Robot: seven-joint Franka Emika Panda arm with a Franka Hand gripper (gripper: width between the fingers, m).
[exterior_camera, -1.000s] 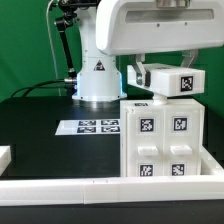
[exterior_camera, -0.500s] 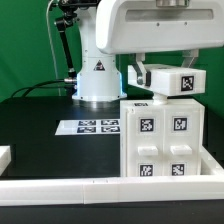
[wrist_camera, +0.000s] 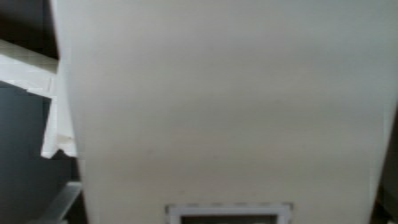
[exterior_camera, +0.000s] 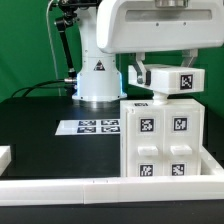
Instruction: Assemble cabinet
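The cabinet (exterior_camera: 160, 140) is a large white box at the exterior view's front right, with several black-and-white markers on its front. A smaller white piece with a marker (exterior_camera: 178, 81) sits slightly tilted just above the cabinet's top. My gripper (exterior_camera: 165, 72) hangs from the big white hand above and is shut on this piece. In the wrist view the white piece (wrist_camera: 222, 100) fills almost the whole picture, with a marker edge (wrist_camera: 228, 212) at one side. My fingertips are hidden there.
The marker board (exterior_camera: 88, 127) lies flat on the black table to the exterior view's left of the cabinet. The white robot pedestal (exterior_camera: 97, 78) stands behind it. A white rail (exterior_camera: 60, 184) runs along the front edge, and a small white block (exterior_camera: 4, 156) lies at far left.
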